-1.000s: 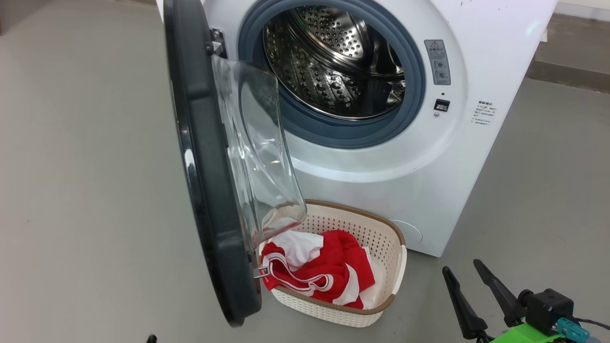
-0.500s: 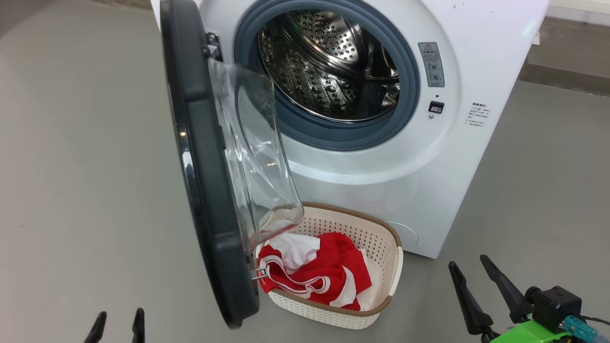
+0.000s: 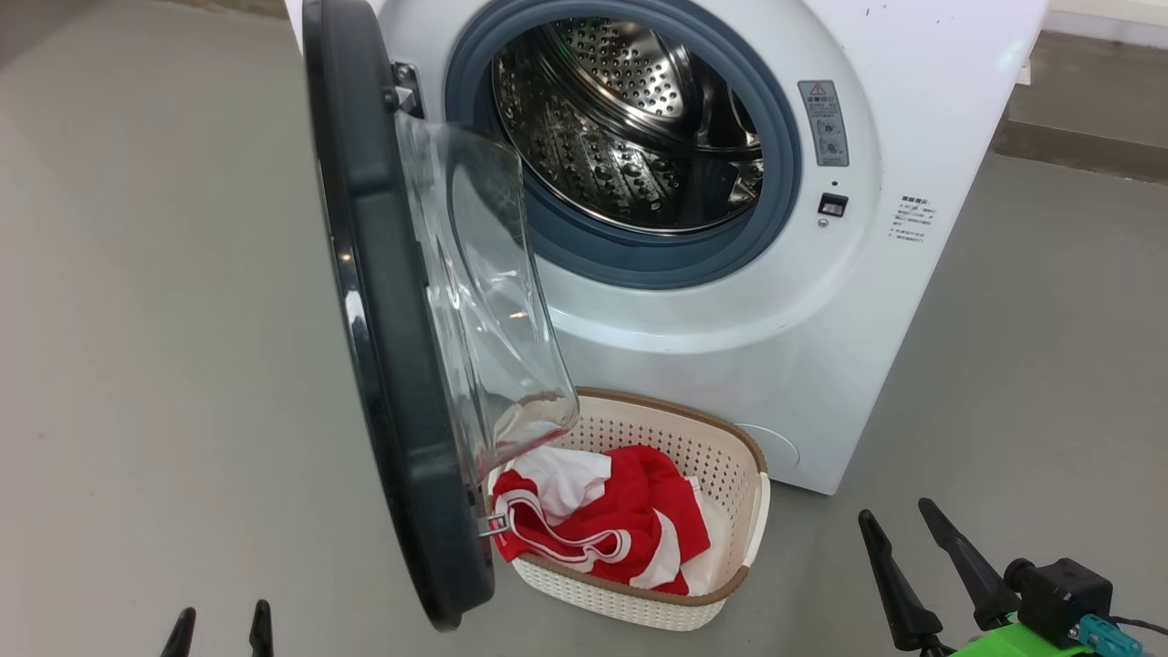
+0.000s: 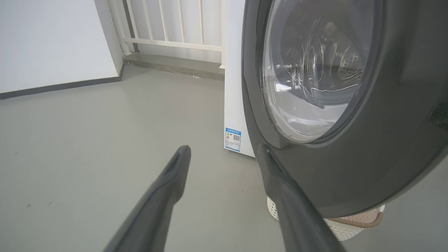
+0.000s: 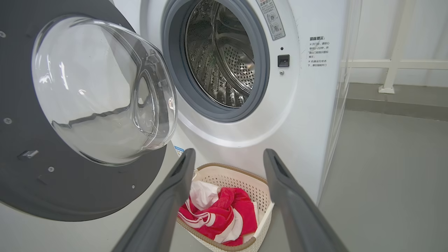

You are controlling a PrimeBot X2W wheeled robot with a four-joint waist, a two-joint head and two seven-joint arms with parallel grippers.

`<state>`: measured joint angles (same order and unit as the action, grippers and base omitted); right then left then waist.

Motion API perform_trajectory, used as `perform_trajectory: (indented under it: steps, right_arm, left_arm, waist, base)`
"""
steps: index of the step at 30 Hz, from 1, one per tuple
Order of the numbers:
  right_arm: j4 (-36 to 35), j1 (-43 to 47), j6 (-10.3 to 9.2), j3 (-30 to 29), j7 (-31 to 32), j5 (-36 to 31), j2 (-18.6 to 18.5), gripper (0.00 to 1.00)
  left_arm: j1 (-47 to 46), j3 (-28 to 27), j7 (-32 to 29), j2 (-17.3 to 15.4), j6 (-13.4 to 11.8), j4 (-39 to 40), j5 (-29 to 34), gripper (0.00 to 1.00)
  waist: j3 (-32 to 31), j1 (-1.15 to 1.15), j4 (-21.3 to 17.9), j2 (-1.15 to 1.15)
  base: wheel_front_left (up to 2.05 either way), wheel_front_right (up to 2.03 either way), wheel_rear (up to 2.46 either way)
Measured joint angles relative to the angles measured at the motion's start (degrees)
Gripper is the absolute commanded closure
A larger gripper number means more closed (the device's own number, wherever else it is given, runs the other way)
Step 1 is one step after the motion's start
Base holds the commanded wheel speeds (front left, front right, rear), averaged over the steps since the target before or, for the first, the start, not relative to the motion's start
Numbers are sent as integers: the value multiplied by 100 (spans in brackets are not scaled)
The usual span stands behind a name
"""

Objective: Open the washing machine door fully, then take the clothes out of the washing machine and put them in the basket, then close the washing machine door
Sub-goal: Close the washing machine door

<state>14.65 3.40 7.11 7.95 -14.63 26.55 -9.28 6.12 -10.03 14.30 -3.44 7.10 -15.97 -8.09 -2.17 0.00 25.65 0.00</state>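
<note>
The white washing machine (image 3: 803, 301) (image 5: 315, 115) stands ahead with its steel drum (image 3: 630, 119) bare of fabric as far as I see. Its washing machine door (image 3: 392, 328) (image 4: 385, 150) (image 5: 70, 182) swings out wide, glass bowl (image 3: 484, 292) facing the drum. On the floor below the opening sits the basket (image 3: 744, 497) (image 5: 262, 215), and the red and white clothes (image 3: 611, 525) (image 5: 220, 215) lie inside it. My left gripper (image 3: 221, 620) (image 4: 224, 150) is open at the door's outer side, its fingers well above the floor. My right gripper (image 3: 899, 516) (image 5: 227, 154) is open right of the basket, holding nothing.
Grey floor (image 3: 137, 319) spreads to the left of the door and to the right of the machine. A white wall and a white railing (image 4: 168, 24) stand behind the machine, with a raised grey kerb (image 5: 395, 101) along the back.
The head view has shifted slightly. My left gripper's tips rose into view at the lower left, then dropped a little. My right gripper has barely moved.
</note>
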Motion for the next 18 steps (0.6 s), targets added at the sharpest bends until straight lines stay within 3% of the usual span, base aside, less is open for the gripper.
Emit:
perform_trajectory:
  steps: [7,10,11,13,14,15,18]
  right_arm:
    - [2,0,0,2,0,-1,8,0]
    - [4,0,0,3,0,-1,9,0]
    - [4,0,0,4,0,-1,11,0]
    - [4,0,0,9,0,-1,12,0]
    - [5,0,0,14,0,0,13,0]
    - [7,-1,0,19,0,-1,15,0]
    - [7,-1,0,25,0,-1,21,0]
  left_arm:
    - [-1,0,0,41,3,30,-8,0]
    - [-10,60,0,43,5,47,-336,0]
    - [-13,100,0,45,5,48,-554,9]
    - [-25,162,0,35,5,77,-906,60]
    - [-27,252,0,-3,5,112,-1116,93]
    - [-31,343,0,-52,7,153,-1308,100]
    - [-126,504,0,-213,5,270,-2081,100]
  waist:
    - [-4,0,-22,0]
    - [1,0,-37,0]
    - [1,0,-44,0]
    - [8,0,-59,0]
    - [10,0,-70,0]
    - [13,0,-81,0]
    - [24,0,-122,0]
  base:
    - [0,0,0]
    - [0,0,0]
    - [0,0,0]
    - [0,0,0]
    - [0,0,0]
    - [0,0,0]
    - [0,0,0]
